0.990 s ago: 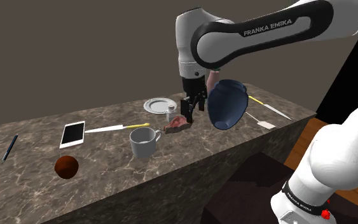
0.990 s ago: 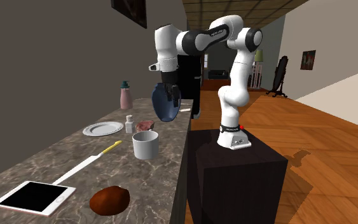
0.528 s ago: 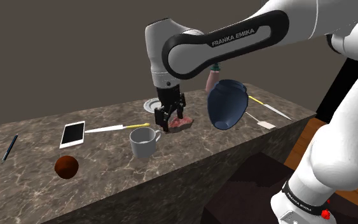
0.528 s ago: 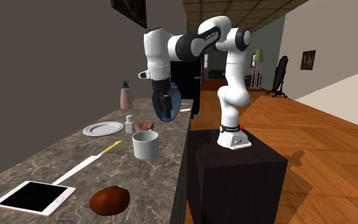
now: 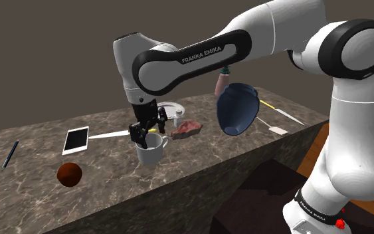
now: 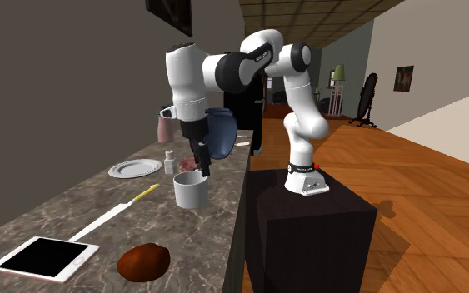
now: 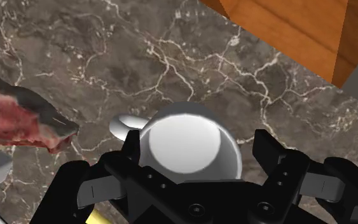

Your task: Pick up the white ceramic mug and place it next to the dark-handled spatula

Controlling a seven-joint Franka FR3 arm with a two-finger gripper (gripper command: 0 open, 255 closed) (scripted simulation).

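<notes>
Gripper (image 7: 199, 151) is spread wide, nothing held, poised over the upright white mug (image 7: 190, 146) on the marble counter (image 5: 39, 143). The handle-side finger (image 7: 133, 145) is seen close to the rim. If lowered off-centre, the mug could be clipped, tipped or shoved into the raw steak (image 5: 187, 128).

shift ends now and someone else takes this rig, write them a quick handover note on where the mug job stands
Claw: open, just above the white mug, one finger on either side of it, not gripping.
Mug: upright on the marble counter, handle toward the raw meat.
Spatula: flat on the counter, beyond the blue vessel, toward the shoulder view's right.
Done: claw lined up over the mug.
Left: lower, close, lift, carry past the vessel, set the mug down beside the spatula.
</notes>
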